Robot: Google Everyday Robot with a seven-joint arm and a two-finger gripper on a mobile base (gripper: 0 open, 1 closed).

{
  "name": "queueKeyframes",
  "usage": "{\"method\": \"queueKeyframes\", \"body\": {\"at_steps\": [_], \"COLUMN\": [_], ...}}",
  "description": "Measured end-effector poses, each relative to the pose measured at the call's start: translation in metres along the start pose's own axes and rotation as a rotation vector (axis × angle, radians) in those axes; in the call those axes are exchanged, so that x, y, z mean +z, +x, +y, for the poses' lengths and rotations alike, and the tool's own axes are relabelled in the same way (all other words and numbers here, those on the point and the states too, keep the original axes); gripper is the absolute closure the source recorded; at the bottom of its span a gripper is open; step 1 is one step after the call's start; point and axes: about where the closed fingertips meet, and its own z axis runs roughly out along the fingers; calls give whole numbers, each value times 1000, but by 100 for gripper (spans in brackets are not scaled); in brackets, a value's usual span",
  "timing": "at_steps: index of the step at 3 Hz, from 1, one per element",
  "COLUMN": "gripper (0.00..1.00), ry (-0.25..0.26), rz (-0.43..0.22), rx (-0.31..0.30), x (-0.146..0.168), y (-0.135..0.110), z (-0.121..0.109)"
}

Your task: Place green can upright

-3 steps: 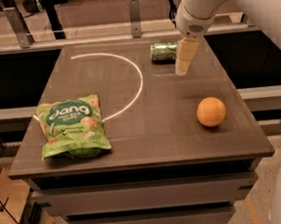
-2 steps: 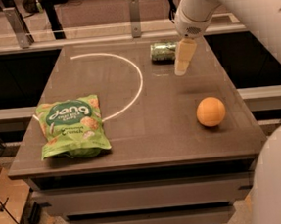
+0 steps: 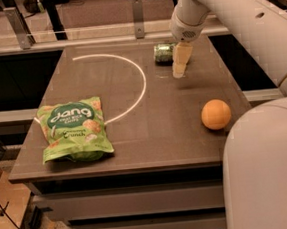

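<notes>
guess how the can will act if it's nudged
The can lies on its side, so it will probably roll. Its shiny metal skin looks slippery, and it likely dents if squeezed hard. The gripper hangs close beside it.

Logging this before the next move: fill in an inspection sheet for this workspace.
Surface: dark table marked with a white arc.
Job's things: green can lying on its side near the far edge.
Clutter: green snack bag front left; orange front right.
Grippers: gripper points down beside the can's right end; contact cannot be told.
Cables: nothing seen on the table.
Surroundings: railing behind the table.
</notes>
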Motion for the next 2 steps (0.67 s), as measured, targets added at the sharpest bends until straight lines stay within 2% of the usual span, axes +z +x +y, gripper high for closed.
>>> {"method": "queueKeyframes", "body": {"at_steps": [2], "gripper": [0], "ry": [-43], "rz": [-15], "rx": [-39], "x": [29], "y": [-12], "z": [-9]}}
